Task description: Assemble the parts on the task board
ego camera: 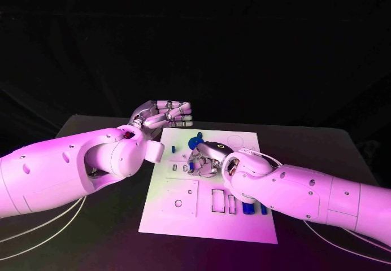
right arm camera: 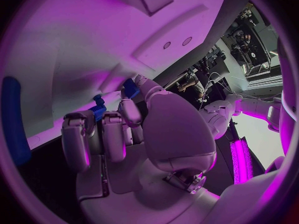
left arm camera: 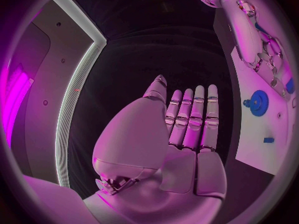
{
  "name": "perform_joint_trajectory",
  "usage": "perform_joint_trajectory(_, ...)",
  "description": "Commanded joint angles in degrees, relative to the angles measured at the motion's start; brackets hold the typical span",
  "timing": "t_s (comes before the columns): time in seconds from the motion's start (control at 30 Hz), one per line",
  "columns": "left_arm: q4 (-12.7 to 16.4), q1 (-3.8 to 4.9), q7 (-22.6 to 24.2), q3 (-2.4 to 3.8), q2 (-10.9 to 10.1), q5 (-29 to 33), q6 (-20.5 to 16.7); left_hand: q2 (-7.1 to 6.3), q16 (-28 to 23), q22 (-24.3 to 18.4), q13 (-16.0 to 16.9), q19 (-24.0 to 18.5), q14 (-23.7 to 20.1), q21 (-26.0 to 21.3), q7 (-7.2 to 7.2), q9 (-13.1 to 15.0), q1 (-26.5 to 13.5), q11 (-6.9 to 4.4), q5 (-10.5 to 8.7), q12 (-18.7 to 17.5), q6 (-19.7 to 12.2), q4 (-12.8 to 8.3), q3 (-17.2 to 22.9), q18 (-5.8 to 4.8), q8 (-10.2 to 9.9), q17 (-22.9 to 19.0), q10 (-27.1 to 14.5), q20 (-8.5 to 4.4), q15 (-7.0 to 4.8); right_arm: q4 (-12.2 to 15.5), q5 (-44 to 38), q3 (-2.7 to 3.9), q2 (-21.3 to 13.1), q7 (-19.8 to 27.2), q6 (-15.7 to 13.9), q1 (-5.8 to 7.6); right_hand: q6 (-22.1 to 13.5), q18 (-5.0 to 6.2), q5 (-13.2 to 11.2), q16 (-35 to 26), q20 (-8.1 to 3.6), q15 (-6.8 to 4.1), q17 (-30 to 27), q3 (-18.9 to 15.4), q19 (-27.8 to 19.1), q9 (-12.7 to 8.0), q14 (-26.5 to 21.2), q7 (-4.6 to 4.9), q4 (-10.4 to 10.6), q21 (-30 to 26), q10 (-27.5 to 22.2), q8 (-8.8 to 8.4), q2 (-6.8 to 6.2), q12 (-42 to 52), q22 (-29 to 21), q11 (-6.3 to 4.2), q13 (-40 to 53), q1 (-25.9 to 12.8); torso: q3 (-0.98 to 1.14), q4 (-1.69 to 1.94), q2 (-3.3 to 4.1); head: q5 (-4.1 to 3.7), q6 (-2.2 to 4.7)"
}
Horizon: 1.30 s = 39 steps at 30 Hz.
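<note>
- Black table (ego camera: pixel 326 152) — dark, matte top; far edge and rounded far corners visible against a black backdrop.
- Task board (ego camera: pixel 244 226) — white rectangular plate, lying flat on the middle of the table, long side running away from the robot; several rectangular cut-outs and small holes in its surface.
- Thin pale cables (ego camera: pixel 49 228) — trailing over the table's near left part; a similar one (ego camera: pixel 342 248) at near right.
</note>
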Motion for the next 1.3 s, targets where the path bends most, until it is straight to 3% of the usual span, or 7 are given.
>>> perform_joint_trajectory(0.03,0.06,0.06,0.33,0.04,0.07,0.15,0.4,0.04,-0.25,-0.08,-0.01,-0.42,0.38,0.33,0.15,0.0,0.55,0.34,-0.26,-0.33,0.07,-0.42,-0.07,0.56,-0.34,0.1,0.11,-0.03,-0.18,0.01,-0.78,-0.05,0.04,0.03,0.11,-0.07,-0.56,0.24,0.18,-0.36,0.42,0.41,9.99,-0.6,4.46,-0.1,4.86,0.12,-0.04,-0.32,-0.55,-0.28,-0.52,-0.37,13.53,-0.01,-0.12,-0.22,0.0,0.03,0.0,-0.03,-0.05)
perform_joint_trajectory(0.67,-0.71,0.06,-1.12,0.02,0.02,-0.78,0.56,-0.04,0.1,0.03,0.12,0.0,1.57,0.73,0.1,0.07,0.41,0.16,-0.29,-0.18,0.5,-0.45,-0.42,0.67,-0.31,0.46,0.89,-0.14,-0.48,2.02,0.05,-0.02,-1.38,3.83,-7.87,0.02,-5.93,0.79,-2.43,-1.07,1.32,1.48,8.75,-7.8,3.02,-1.4,4.52,1.48,2.24,-2.25,-4.36,-2.01,-2.13,-3.45,12.21,1.26,-3.52,-0.67,0.1,-0.05,-0.11,0.01,0.0)
perform_joint_trajectory(0.77,-1.74,0.06,-3.58,0.0,0.05,-4.08,1.22,0.06,2.43,0.89,1.03,2.86,6.31,2.83,-0.77,0.27,-0.06,-1.21,-0.29,1.64,1.88,-0.06,-1.0,0.85,0.06,1.81,5.47,-1.12,-2.12,3.44,3.28,0.07,-2.76,8.19,-12.0,0.59,-10.4,1.27,-2.11,-1.89,2.29,2.65,7.28,-13.14,1.8,-2.78,4.11,2.98,5.7,-3.97,-6.55,-3.53,-2.17,-5.24,11.05,2.3,-5.88,2.97,0.07,-0.06,-0.22,0.03,0.14)
perform_joint_trajectory(1.0,-5.49,0.07,-11.82,-0.01,0.65,-15.29,4.73,-0.15,12.37,4.39,3.64,11.85,19.77,10.29,-3.95,1.2,-1.08,-5.51,-0.37,6.11,6.95,2.2,-2.38,0.89,1.96,8.16,16.39,-5.58,-7.2,7.39,17.64,0.34,-7.85,18.73,-13.01,3.58,-8.36,3.92,-4.71,-8.74,1.48,1.43,-3.45,-14.11,-5.34,-2.91,0.85,1.46,9.53,-14.39,-14.0,-1.25,-0.54,-14.95,4.06,1.26,-16.59,7.56,0.22,-0.08,-0.97,0.02,0.13)
perform_joint_trajectory(1.13,-7.99,0.1,-18.8,-0.01,1.29,-21.93,9.1,0.3,25.17,8.25,7.19,18.65,27.34,17.65,-5.78,2.06,-4.17,-8.18,-0.39,10.68,8.76,3.09,-3.76,0.8,2.83,17.4,20.93,-9.39,-9.69,9.72,27.69,0.43,-12.1,21.15,-9.98,5.74,-3.93,6.95,-3.42,-19.51,1.26,1.01,-16.91,-13.29,-14.39,-2.62,-4.29,0.99,8.71,-28.99,-17.47,0.88,1.08,-21.71,-5.53,0.81,-23.35,9.22,0.29,-0.23,-1.5,0.13,-0.05)
perform_joint_trajectory(1.2,-9.46,0.23,-23.53,0.0,1.86,-26.75,12.87,2.22,43.32,11.69,11.15,20.7,28.27,23.36,-5.86,3.0,-6.86,-9.07,0.1,14.21,8.87,2.68,-4.08,0.48,3.18,36.02,19.77,-11.82,-10.31,10.93,32.74,0.45,-14.88,21.51,-7.87,6.86,-1.76,10.18,-2.59,-38.73,1.16,0.98,-37.45,-12.4,-25.83,-2.71,-13.23,0.89,8.66,-48.32,-17.83,1.76,2.04,-28.73,-18.26,0.33,-29.15,10.11,0.36,-0.25,-1.77,0.23,-0.19)
perform_joint_trajectory(1.3,-11.44,1.07,-29.76,0.0,3.08,-33.97,17.35,2.46,59.38,15.19,16.84,18.99,28.55,28.35,-6.46,4.25,-8.71,-8.49,-0.22,19.49,8.45,3.48,-4.94,0.51,3.56,54.65,18.08,-12.36,-10.67,12.39,38.52,0.47,-18.66,21.86,-5.61,8.18,-0.17,10.37,-1.86,-52.58,1.62,1.39,-43.97,-10.48,-27.74,-3.42,-14.95,0.99,9.42,-57.48,-12.36,1.19,1.9,-41.12,-25.19,0.86,-40.3,11.63,0.45,-0.38,-2.08,0.51,-0.28)
